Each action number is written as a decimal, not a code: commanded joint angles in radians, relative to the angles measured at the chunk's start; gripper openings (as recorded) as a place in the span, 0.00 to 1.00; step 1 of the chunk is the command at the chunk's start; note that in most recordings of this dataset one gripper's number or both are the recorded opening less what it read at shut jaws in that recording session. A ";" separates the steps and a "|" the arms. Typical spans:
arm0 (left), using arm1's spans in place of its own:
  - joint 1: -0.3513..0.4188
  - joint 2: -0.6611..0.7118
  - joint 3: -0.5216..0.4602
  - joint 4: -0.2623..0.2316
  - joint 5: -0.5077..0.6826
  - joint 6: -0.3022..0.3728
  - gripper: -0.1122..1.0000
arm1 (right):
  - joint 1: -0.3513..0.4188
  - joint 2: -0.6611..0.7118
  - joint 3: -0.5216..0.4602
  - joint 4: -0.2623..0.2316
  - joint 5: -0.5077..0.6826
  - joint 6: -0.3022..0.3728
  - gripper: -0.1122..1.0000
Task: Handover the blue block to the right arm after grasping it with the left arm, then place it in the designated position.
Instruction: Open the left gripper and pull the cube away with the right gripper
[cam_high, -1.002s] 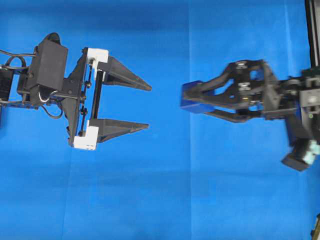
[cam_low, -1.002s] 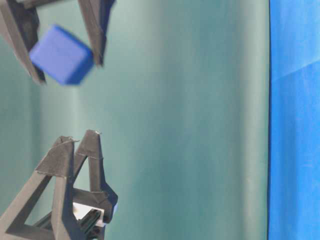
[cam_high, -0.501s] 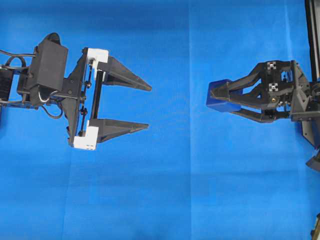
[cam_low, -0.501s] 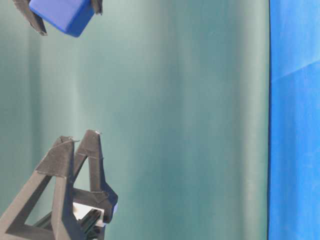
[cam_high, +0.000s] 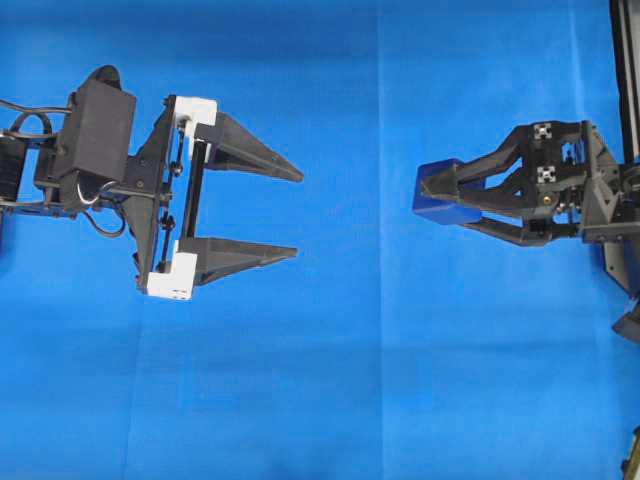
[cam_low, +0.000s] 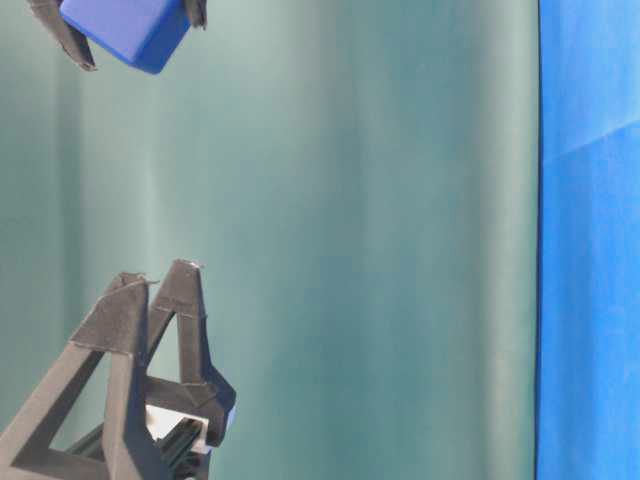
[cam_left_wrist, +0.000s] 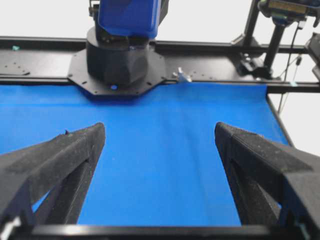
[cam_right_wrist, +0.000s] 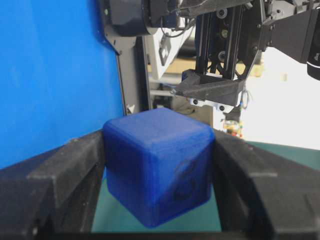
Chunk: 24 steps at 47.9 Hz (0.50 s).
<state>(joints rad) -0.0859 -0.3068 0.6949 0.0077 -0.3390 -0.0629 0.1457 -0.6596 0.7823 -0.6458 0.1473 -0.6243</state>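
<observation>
The blue block (cam_high: 437, 195) sits clamped between the two black fingers of the right gripper (cam_high: 440, 200), held off the blue cloth (cam_high: 330, 380) on the right side of the overhead view; the right wrist camera shows it squarely pinched, one finger pressing each opposite face, with a faint curled mark on the face turned to the lens. The left gripper (cam_high: 296, 214) hangs well apart from it on the left of the overhead view, its fingers spread wide with nothing between them, and the left wrist camera looks out through that empty gap onto bare cloth. By the look of things the handover is done and the task stands at its last step, carrying the block to the designated position and setting it down. No marker, tray or outline for that position shows in any view, so where it lies cannot be told. The next move would call for the right arm to bring the block low over the spot, level it so a flat face meets the cloth, and only then let the fingers part; the block is tilted in the table-level view, so a release from height could let it tumble or roll off its mark. The surface is a smooth blue cloth with faint fold lines, a teal backdrop (cam_low: 350, 240) stands behind it, and black frame rails (cam_left_wrist: 210, 55) edge the far side.
</observation>
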 joint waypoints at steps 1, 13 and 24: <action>-0.002 -0.018 -0.011 0.000 -0.005 0.000 0.94 | 0.003 -0.009 -0.014 0.044 -0.006 0.028 0.51; -0.002 -0.017 -0.015 0.000 -0.005 0.002 0.94 | 0.003 -0.025 -0.012 0.163 -0.006 0.238 0.51; -0.002 -0.015 -0.017 0.000 -0.005 0.003 0.94 | 0.003 -0.032 -0.034 0.270 -0.015 0.569 0.51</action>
<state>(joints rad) -0.0859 -0.3083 0.6949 0.0077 -0.3390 -0.0614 0.1457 -0.6796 0.7808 -0.4065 0.1442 -0.1289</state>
